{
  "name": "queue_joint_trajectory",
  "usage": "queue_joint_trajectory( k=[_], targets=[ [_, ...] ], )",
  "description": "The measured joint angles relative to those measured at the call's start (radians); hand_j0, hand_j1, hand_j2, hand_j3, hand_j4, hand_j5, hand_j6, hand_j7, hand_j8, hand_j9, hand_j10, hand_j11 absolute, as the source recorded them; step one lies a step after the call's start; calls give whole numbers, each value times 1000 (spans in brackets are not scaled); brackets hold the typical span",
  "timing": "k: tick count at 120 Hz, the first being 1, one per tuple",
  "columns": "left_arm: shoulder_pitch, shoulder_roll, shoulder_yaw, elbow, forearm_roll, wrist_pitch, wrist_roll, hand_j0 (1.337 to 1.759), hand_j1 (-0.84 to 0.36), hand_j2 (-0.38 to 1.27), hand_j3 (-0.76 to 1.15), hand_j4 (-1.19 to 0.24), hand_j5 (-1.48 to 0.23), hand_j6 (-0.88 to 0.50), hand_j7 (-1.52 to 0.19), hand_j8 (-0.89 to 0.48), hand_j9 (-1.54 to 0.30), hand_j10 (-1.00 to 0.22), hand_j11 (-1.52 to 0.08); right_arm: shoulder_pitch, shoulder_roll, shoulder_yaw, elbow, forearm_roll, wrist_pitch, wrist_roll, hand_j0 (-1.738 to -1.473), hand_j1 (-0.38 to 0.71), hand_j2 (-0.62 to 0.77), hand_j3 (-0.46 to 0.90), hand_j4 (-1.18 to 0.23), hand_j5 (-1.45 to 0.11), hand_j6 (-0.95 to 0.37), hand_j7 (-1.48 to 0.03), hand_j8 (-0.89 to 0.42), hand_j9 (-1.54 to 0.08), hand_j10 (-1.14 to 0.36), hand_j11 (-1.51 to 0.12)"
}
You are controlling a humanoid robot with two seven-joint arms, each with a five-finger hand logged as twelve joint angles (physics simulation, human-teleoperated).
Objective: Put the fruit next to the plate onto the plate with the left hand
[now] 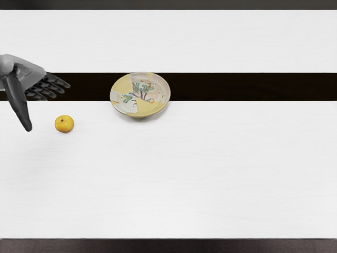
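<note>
The reaching step is judged current: the open, empty left hand point(32, 84) is held above the desk point(168, 174), the fruit point(64, 123) lying just beside it, to be grasped and carried to the plate point(150, 100) beyond.

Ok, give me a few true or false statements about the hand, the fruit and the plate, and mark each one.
1. The fruit lies on the plate. False: it lies on the table, left of the plate and apart from it.
2. The left hand holds nothing and its fingers are spread. True.
3. The left hand is touching the fruit. False: the hand is up and to the left of the fruit, with a gap between them.
4. The plate has a leafy plant pattern on it. True.
5. The right arm reaches in toward the plate. False: only the left arm shows, at the picture's left edge.
</note>
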Motion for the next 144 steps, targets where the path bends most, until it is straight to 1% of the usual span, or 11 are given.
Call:
queue_joint_trajectory(
  k=[47,65,70,78,88,95,101,109,115,130,144],
  targets=[
    [1,-7,-6,1,24,0,0,1658,337,2,0,-11,-13,-11,-13,-11,-13,-10,-13,1,0,-51,-4,-3,0,-4,-1658,-340,-2,0,-8,-10,-8,-10,-8,-10,-8,-10],
    [-14,-154,5,8,25,0,1,1658,338,2,0,-10,-12,-10,-12,-10,-12,-9,-12,2,0,-52,-4,-3,0,-4,-1658,-340,-2,0,-8,-10,-8,-10,-8,-10,-8,-10],
    [-44,-173,14,-20,24,6,1,1658,338,2,0,-9,-12,-10,-12,-9,-12,-9,-12,2,0,-52,-4,-3,0,-4,-1658,-340,-2,0,-8,-10,-8,-10,-8,-10,-8,-10],
    [-121,-196,47,-113,16,112,-2,1658,338,2,0,-9,-11,-9,-11,-9,-11,-9,-11,1,0,-52,-4,-3,0,-4,-1658,-340,-2,0,-8,-10,-8,-10,-8,-10,-8,-10],
    [-129,-239,100,-189,-9,256,-4,1658,339,2,0,-9,-11,-9,-11,-9,-11,-9,-11,2,0,-53,-4,-3,0,-4,-1658,-340,-2,0,-8,-10,-8,-10,-8,-10,-8,-10],
    [-118,-285,129,-238,-20,416,-5,1658,339,2,0,-9,-11,-9,-11,-9,-11,-9,-11,2,0,-53,-4,-3,0,-4,-1658,-340,-2,0,-8,-10,-8,-10,-8,-10,-8,-10],
    [-84,-315,143,-267,-24,540,-6,1658,339,2,0,-9,-11,-9,-11,-9,-11,-9,-11,2,0,-53,-4,-3,0,-4,-1658,-340,-2,0,-8,-10,-8,-10,-8,-10,-8,-10],
    [18,-352,138,-291,-26,710,-6,1658,339,2,0,-9,-11,-9,-11,-9,-11,-9,-11,2,0,-53,-4,-3,0,-4,-1658,-340,-2,0,-8,-10,-8,-10,-8,-10,-8,-10],
    [45,-361,125,-301,-25,799,-7,1658,338,2,0,-9,-11,-9,-11,-9,-11,-9,-11,2,0,-53,-4,-3,0,-4,-1658,-340,-2,0,-8,-10,-8,-10,-8,-10,-8,-10],
    [97,-361,112,-308,-23,948,-10,1658,338,2,0,-10,-12,-10,-12,-10,-12,-9,-12,2,0,-53,-4,-3,0,-4,-1658,-340,-2,0,-8,-10,-8,-10,-8,-10,-8,-10],
    [183,-363,88,-296,-23,1006,-44,1658,336,2,0,-11,-14,-11,-14,-11,-14,-11,-14,2,0,-53,-4,-3,0,-4,-1658,-340,-2,0,-8,-10,-8,-10,-8,-10,-8,-10]
  ],
)
